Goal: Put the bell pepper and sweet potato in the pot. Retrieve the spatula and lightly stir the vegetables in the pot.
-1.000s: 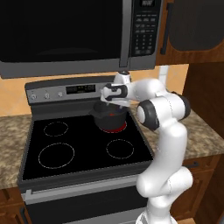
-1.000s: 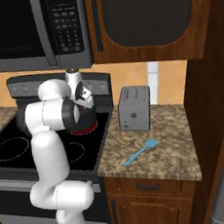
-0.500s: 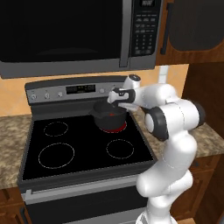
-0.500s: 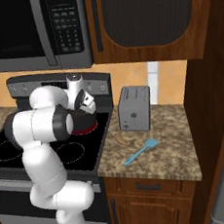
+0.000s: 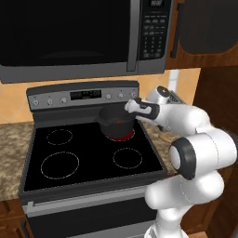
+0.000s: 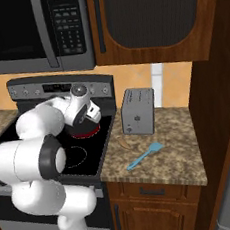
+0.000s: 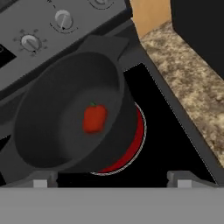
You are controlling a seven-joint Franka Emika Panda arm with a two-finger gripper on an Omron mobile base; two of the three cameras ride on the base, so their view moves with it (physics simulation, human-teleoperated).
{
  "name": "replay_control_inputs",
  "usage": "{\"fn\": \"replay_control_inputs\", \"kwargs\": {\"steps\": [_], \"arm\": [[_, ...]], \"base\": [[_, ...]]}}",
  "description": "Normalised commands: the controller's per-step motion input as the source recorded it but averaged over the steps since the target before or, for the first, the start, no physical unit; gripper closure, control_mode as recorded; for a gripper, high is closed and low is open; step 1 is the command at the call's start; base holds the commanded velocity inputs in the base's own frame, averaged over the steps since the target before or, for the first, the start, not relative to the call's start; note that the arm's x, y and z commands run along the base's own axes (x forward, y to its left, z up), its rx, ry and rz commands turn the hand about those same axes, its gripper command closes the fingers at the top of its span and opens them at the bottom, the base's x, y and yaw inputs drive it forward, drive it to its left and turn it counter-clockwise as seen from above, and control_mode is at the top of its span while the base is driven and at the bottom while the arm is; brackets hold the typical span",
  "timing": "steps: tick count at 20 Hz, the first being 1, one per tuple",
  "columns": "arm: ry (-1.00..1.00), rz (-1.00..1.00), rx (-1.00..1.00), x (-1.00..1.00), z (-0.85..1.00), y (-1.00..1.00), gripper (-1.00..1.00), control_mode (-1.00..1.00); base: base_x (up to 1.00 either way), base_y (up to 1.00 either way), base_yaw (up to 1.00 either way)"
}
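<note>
Gripper (image 7: 112,178) jaws wide, holding nothing, above the pot's (image 7: 57,131) right rim, clear of it. Pot: dark, round, straight-walled, on a glowing red burner (image 7: 131,144) at the back right of the black glass stove (image 5: 83,158). Pepper (image 7: 94,119), small, red, rounded, lies on the pot floor. Right of the pot, speckled stone tabletop (image 6: 181,150): boxy grey toaster (image 6: 139,111), then the thin blue spatula (image 6: 144,155) lying flat in open space, with a small tan item (image 6: 123,142) between it and the stove edge.

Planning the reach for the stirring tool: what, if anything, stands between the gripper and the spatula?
The toaster stands on the counter behind the path from the gripper by the pot to the spatula, not in the way of the spatula, which lies nearer the counter's front edge.
</note>
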Motion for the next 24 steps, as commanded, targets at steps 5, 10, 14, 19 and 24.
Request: {"fn": "replay_control_inputs", "kwargs": {"steps": [5, 10, 14, 19, 24], "arm": [[0.02, 0.00, 0.00, -0.73, 0.50, -0.32, -1.00, -1.00], [0.33, 0.00, -0.12, -0.19, 0.01, -0.47, -1.00, -1.00], [0.07, 0.17, -0.25, -0.13, -0.29, -1.00, -1.00, -1.00], [0.02, 0.39, -0.17, -0.22, -0.44, -1.00, -1.00, -1.00], [0.22, 0.53, -0.03, -0.09, -0.41, -0.26, -1.00, -1.00]], "base": [[0.00, 0.00, 0.00], [0.00, 0.00, 0.00], [0.00, 0.00, 0.00], [0.00, 0.00, 0.00], [0.00, 0.00, 0.00]]}}
